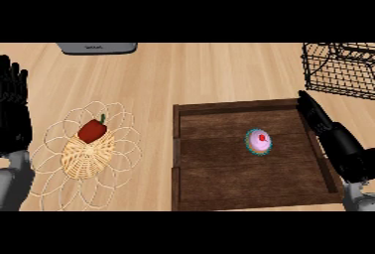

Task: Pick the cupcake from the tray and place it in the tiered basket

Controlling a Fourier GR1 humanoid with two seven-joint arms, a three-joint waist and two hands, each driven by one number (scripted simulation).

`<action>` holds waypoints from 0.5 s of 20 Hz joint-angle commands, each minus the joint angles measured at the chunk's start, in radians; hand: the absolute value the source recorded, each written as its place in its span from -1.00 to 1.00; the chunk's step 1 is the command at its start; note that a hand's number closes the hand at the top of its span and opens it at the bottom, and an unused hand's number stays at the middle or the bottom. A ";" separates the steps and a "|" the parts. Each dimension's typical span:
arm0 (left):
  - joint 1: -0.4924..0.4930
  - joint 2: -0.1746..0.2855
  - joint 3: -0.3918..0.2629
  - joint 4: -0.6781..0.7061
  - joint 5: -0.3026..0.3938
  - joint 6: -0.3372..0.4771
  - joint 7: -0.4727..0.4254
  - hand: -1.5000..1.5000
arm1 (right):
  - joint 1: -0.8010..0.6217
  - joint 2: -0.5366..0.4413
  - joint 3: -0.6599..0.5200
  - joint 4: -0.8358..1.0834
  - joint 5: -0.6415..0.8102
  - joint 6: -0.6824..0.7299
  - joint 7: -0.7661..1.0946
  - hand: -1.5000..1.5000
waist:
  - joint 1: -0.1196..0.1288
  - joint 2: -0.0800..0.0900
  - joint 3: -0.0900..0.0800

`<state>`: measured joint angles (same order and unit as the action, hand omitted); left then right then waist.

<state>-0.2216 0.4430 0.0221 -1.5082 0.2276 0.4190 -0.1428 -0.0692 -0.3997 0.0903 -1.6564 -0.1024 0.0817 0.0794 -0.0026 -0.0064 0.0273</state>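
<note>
A light wooden counter (pixel 205 74) fills the head view. On its right half sits a dark brown rectangular wooden tray (pixel 219 178) with a raised rim; its near edge is cut off at the bottom of the view. The small cupcake with pink icing, a teal paper case and a red dot on top (pixel 258 142) stands on the tray's floor, right of the middle, apart from every rim and touched by nothing.

The right hand (pixel 344 151) comes in from the lower right corner and lies over the tray's right rim. Its fingers are straight and held close together, pointing up and slightly left along that rim, and they close on nothing. It hides part of the rim, and whether it touches the wood cannot be told. The cupcake is near it, to its left, with bare tray between them.

The black wire tiered basket (pixel 341 69) is at the upper right, cut off by the right edge so that only part of its mesh shows; its tiers cannot be made out.

The left hand (pixel 13 114) rests at the left edge, fingers up and relaxed, partly out of view.

Left of the tray lies a pale woven straw basket with a looped wire rim (pixel 86 159), and a red pepper with a green stem (pixel 93 130) sits at its far side. A grey flat object (pixel 97 47) at the top edge is mostly cut off and cannot be identified.
</note>
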 commanded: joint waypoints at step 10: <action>0.125 0.070 -0.139 0.096 -0.101 -0.093 0.117 0.00 | 0.161 0.204 -0.296 0.038 0.146 -0.635 0.173 -1.00 | -0.086 0.009 -0.034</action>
<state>-0.1362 0.5001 -0.0885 -1.4351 0.1347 0.3572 -0.0499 -0.0095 -0.2387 -0.1315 -1.6506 -0.0548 -0.3403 0.1725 -0.0745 -0.0009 0.0006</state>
